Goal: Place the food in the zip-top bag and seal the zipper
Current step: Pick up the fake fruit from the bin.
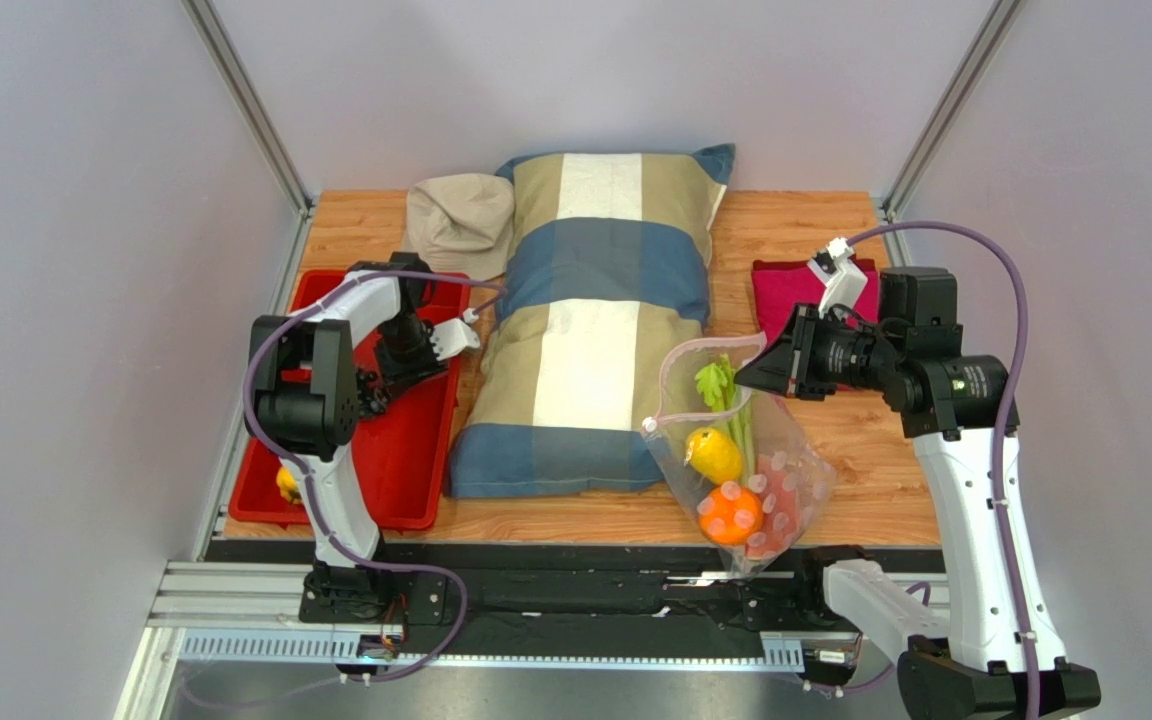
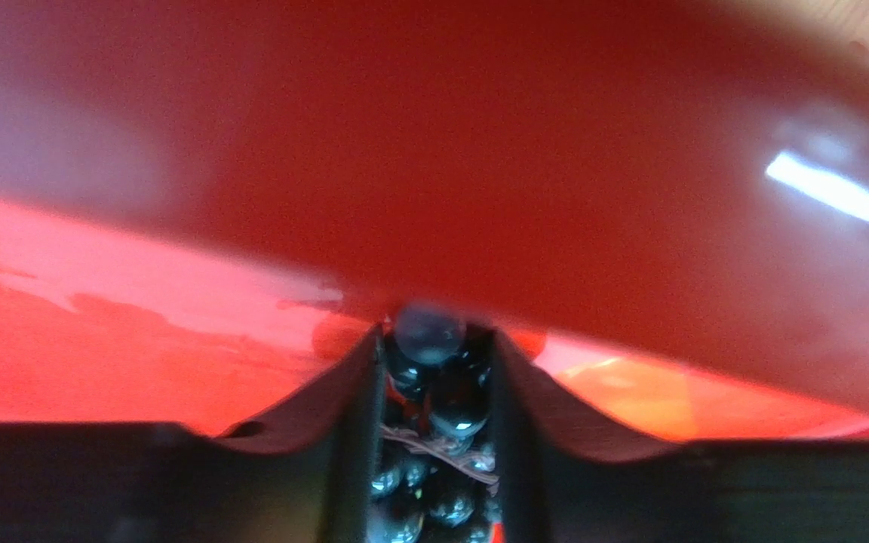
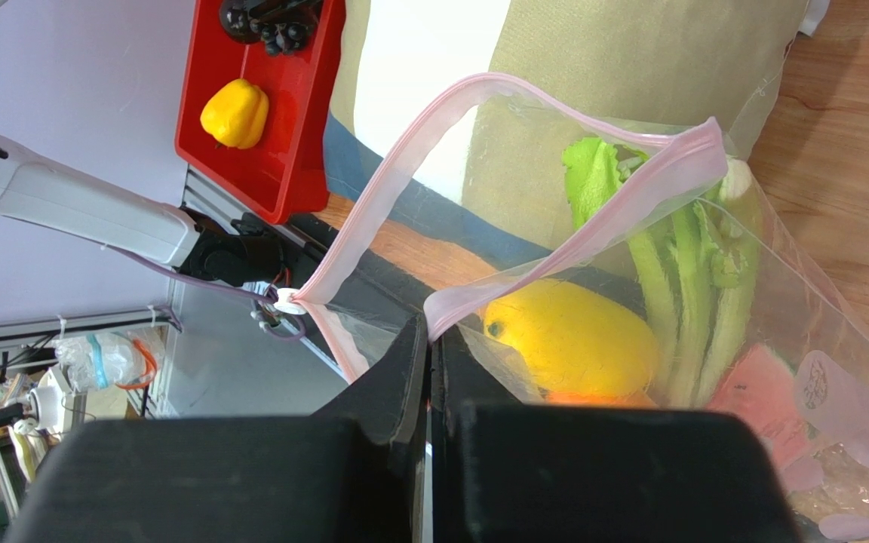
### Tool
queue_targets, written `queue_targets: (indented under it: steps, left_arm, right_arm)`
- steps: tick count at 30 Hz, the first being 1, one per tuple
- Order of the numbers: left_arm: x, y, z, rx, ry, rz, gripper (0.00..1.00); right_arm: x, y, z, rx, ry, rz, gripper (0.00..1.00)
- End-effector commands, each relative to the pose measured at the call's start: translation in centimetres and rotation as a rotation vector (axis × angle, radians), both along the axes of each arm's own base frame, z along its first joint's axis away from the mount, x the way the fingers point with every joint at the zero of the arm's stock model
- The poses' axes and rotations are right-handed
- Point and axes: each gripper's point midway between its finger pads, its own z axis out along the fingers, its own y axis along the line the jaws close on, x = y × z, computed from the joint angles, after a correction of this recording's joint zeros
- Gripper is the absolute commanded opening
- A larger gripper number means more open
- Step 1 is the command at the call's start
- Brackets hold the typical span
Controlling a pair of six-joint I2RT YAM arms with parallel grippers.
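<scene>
Pinching the grapes (image 2: 437,421) in the tray (image 1: 417,450) with my left hand (image 2: 437,345), I am judging them light, lumpy, apt to roll. My right hand (image 3: 430,339) is clamping the zipper (image 3: 598,215), propping the flimsy bag (image 1: 793,483) open on the counter's (image 1: 883,465) right.

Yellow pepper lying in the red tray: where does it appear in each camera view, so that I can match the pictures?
Top external: the yellow pepper sits at the near left corner of the red tray, partly behind the left arm.
Left wrist: not in it; only the tray's red surface and dark grapes between the fingers of the left hand.
Right wrist: upper left, inside the tray.
Shared landmark: the red tray.
</scene>
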Motion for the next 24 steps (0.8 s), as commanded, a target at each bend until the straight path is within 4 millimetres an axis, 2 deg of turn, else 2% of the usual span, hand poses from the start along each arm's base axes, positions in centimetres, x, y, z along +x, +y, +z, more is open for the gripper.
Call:
queue_targets:
  steps: [1, 3, 5, 6, 11, 19, 24]
  left_arm:
    - [-0.3, 0.3, 0.9, -0.005, 0.016, -0.005, 0.26]
    - [0.2, -0.2, 1.9, -0.027, 0.005, 0.014, 0.17]
    - [0.6, -0.8, 3.0, -0.061, -0.013, 0.034, 0.03]
    - [0.8, -1.1, 3.9, -0.073, -0.021, 0.052, 0.0]
    - [1.4, -2.1, 7.9, -0.138, -0.093, 0.077, 0.0]
    - [1.6, -2.9, 12.0, -0.202, -0.178, 0.118, 0.0]
    - [1.8, -4.3, 15.0, -0.284, -0.226, 0.151, 0.0]
  right_arm:
    - [0.2, -0.1, 1.4, -0.005, -0.077, 0.007, 0.0]
    - [0.2, -0.1, 1.4, -0.005, -0.077, 0.008, 0.0]
    - [0.2, -0.1, 1.4, -0.006, -0.078, 0.007, 0.0]
    - [0.2, -0.1, 1.5, -0.007, -0.082, 0.01, 0.0]
    - [0.3, -0.1, 1.4, -0.007, -0.078, 0.01, 0.0]
    - [0.3, 0.0, 1.3, -0.005, -0.075, 0.012, 0.0]
    - [0.3, 0.0, 1.6, 0.001, -0.084, 0.014, 0.0]
